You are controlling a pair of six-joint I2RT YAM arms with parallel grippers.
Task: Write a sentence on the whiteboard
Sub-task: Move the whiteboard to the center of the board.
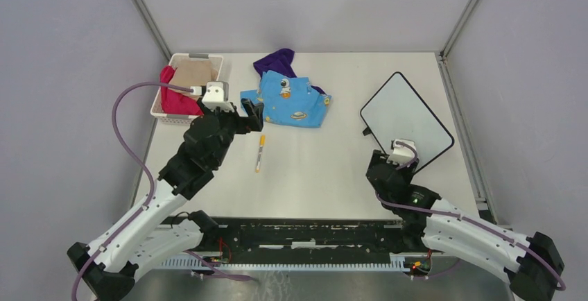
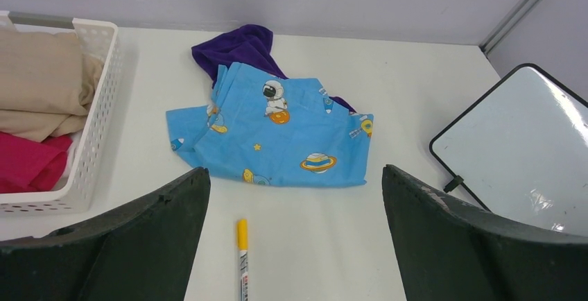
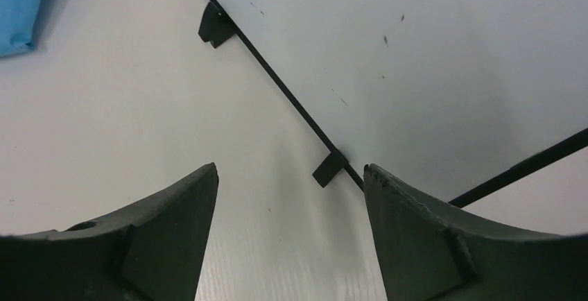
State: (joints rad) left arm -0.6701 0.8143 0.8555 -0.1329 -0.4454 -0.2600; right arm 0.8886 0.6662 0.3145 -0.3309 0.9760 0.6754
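The whiteboard (image 1: 405, 117) lies at the right of the table, turned at an angle, its face blank; no sentence shows on it. It also shows in the left wrist view (image 2: 520, 148) and the right wrist view (image 3: 416, 58). A white marker with a yellow cap (image 1: 260, 152) lies on the table left of centre, also seen in the left wrist view (image 2: 242, 259). My left gripper (image 1: 253, 117) is open and empty, above and behind the marker (image 2: 295, 176). My right gripper (image 1: 387, 157) is open and empty at the board's near-left edge, beside a black foot (image 3: 329, 168).
A white basket (image 1: 197, 57) with beige and red cloths stands at the back left. A blue space-print cloth (image 1: 288, 100) lies over a purple cloth (image 1: 277, 60) at the back centre. Grey walls enclose the table.
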